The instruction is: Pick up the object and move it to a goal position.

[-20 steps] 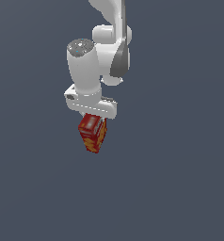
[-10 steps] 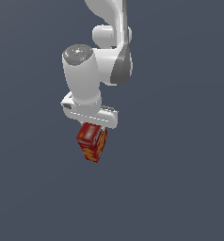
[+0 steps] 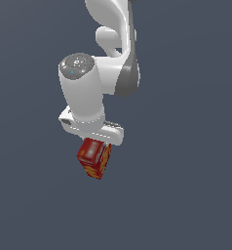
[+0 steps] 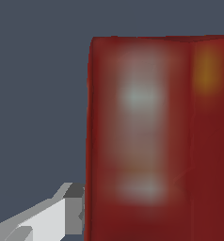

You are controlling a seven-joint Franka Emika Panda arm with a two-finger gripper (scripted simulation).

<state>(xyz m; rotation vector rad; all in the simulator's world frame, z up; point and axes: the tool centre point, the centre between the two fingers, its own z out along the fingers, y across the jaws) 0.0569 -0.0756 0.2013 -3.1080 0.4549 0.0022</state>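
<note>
The box (image 3: 94, 158) hangs directly under the end effector (image 3: 95, 146), tilted, with one dark-red face and one side bearing yellow-orange print turned toward the exterior camera. Treat the pick-up as done: the box sits against the underside of the hand with plain grey background all around it, and no counter edge or other support shows near it, so you may judge it to be carried. The end effector is clamped on the box; you cannot see both fingers in either view, but the wrist view shows one pale finger (image 4: 62, 214) pressed against the box's edge. What is left is the transfer to the goal position. No goal marker appears in either picture, so you cannot judge from them how much travel is left or in which direction. Use the exterior view for overall posture: it shows the white arm (image 3: 108, 53) coming down from above, the wrist bent over, and the box clear of everything else. Use the wrist view for the contact: the box (image 4: 156, 136) fills most of that picture, with blurred pale markings on its face and an orange patch on the adjoining side, and the finger meets it at the edge.
</note>
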